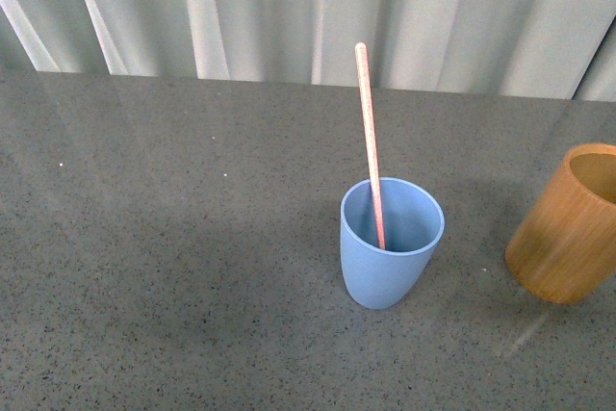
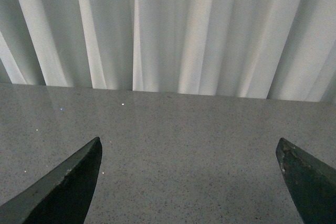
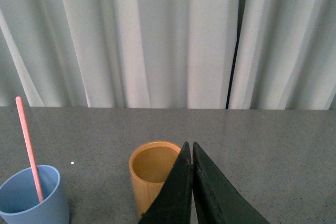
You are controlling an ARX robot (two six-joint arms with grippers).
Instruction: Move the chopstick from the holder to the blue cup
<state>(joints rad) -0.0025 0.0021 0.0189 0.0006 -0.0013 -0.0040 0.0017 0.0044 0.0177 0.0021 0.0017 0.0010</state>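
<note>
A light blue cup [image 1: 390, 247] stands upright on the grey table, with one pinkish-red chopstick [image 1: 369, 137] leaning inside it and rising well above its rim. The tan bamboo holder [image 1: 568, 223] stands to the cup's right at the frame edge. In the right wrist view the holder [image 3: 149, 179] shows an empty inside, and the blue cup [image 3: 31, 195] with the chopstick [image 3: 27, 145] stands beside it. My right gripper [image 3: 191, 145] is shut with nothing in it, just in front of the holder. My left gripper [image 2: 189, 142] is open over bare table.
The grey speckled table [image 1: 173, 238] stretches wide to the left of the cup. White curtains [image 1: 308, 7] hang along the table's far edge.
</note>
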